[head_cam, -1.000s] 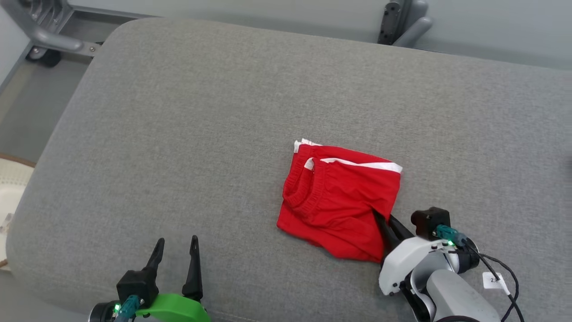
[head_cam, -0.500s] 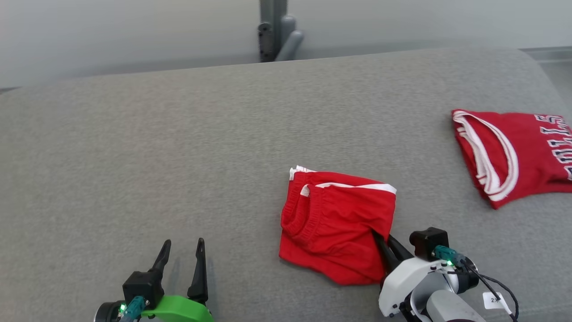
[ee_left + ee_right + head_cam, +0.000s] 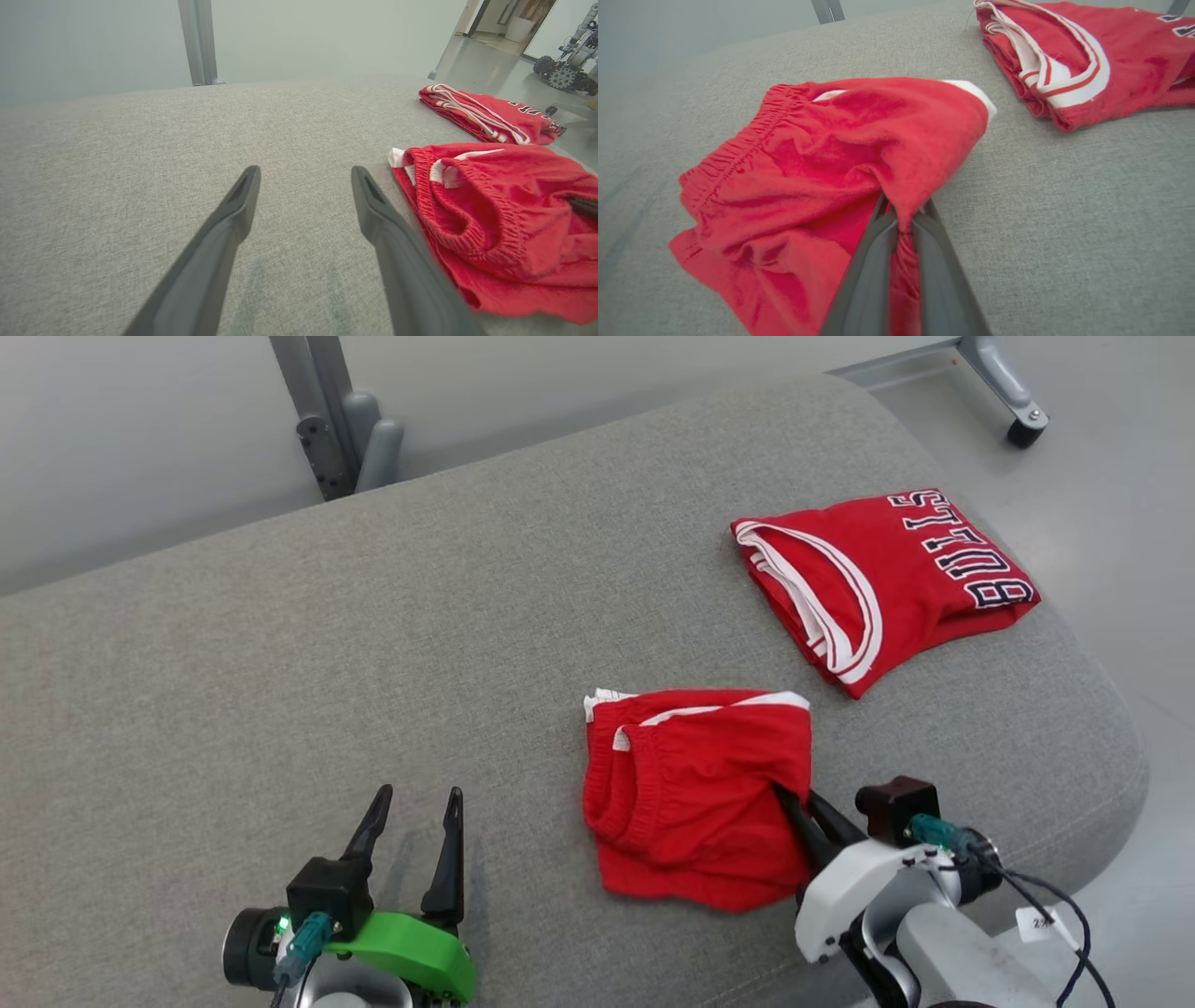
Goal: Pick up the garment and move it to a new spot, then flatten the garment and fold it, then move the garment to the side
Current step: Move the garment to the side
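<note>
Head view: caught the right gripper (image 3: 792, 805) pinched tight on the near right edge of the folded red shorts (image 3: 695, 784), lying right of centre on the grey cushion (image 3: 373, 644). Held the left gripper (image 3: 418, 793) spread wide and empty at the near left. Spotted a folded red jersey (image 3: 878, 583) at the upper right, just beyond the shorts.

Left wrist view: looked along parted fingers (image 3: 233, 219) over bare cushion, with the shorts just to the right.

Right wrist view: saw red cloth bunched between the closed fingers (image 3: 873, 261), with the elastic waistband off to the left.

Looked like the final shift to the side. Called for a low, slow drag, since a pinch on one edge alone risked spilling the fold. Needed a stop short of the jersey, then a clean release.
</note>
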`<state>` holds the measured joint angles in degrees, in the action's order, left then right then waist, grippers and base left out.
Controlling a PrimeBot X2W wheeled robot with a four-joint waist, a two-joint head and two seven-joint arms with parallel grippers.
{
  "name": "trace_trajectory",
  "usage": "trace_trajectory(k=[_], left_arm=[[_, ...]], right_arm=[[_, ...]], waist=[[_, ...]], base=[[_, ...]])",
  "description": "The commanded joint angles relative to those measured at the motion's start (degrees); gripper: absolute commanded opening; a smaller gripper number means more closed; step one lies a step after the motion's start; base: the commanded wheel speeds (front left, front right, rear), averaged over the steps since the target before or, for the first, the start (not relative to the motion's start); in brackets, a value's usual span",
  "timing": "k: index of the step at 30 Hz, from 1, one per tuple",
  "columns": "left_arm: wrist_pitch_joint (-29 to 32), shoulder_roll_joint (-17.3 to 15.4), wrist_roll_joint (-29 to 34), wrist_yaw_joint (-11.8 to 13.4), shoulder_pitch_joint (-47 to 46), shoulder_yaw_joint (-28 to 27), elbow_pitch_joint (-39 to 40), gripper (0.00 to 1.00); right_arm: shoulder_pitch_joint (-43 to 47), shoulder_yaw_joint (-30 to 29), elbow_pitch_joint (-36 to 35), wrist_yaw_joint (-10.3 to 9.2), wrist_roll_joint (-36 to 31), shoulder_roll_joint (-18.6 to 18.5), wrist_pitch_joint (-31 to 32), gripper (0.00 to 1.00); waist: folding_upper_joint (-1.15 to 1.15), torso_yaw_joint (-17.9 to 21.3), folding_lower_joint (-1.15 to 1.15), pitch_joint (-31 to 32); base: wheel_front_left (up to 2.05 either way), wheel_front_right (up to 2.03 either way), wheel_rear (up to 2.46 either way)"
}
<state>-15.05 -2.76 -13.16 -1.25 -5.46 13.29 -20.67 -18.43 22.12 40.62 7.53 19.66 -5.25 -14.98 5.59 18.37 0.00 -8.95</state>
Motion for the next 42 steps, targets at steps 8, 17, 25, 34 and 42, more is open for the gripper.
trace_trajectory(k=[8, 17, 25, 34, 42], left_arm=[[-0.1, -0.3, 2.6, -1.0, -3.8, -0.5, 0.5, 1.0], [-0.1, -0.3, 4.9, -1.1, -5.9, -1.3, 1.2, 1.0], [-0.1, -0.3, 6.3, -1.4, -6.0, -2.2, 2.1, 1.0], [-0.1, -0.2, 6.9, -1.5, -4.8, -2.8, 2.5, 1.0], [-0.1, -0.2, 7.1, -0.7, -4.7, -3.3, 2.3, 1.0]], right_arm=[[-11.8, 4.8, 0.6, -0.1, -0.1, -6.7, -0.1, 0.0], [-24.6, 5.7, 8.2, -0.1, 1.1, -13.8, -0.1, 0.0], [-30.4, -0.8, 15.5, -0.11, -0.3, -21.2, -0.1, 0.0], [-28.4, -8.9, 19.4, -0.11, -4.2, -27.0, -0.1, 0.0], [-28.9, -15.9, 21.9, -0.11, -9.8, -29.7, -0.1, 1.0]], waist=[[0.0, -4.6, 0.0, -9.3], [0.0, -9.6, 0.0, -13.6], [0.0, -11.9, 0.0, -14.9], [0.0, -13.3, 0.0, -14.3], [0.0, -14.3, 0.0, -14.3]], base=[[0.0, 0.0, 0.0], [0.0, 0.0, 0.0], [0.0, 0.0, 0.0], [0.0, 0.0, 0.0], [0.0, 0.0, 0.0]])
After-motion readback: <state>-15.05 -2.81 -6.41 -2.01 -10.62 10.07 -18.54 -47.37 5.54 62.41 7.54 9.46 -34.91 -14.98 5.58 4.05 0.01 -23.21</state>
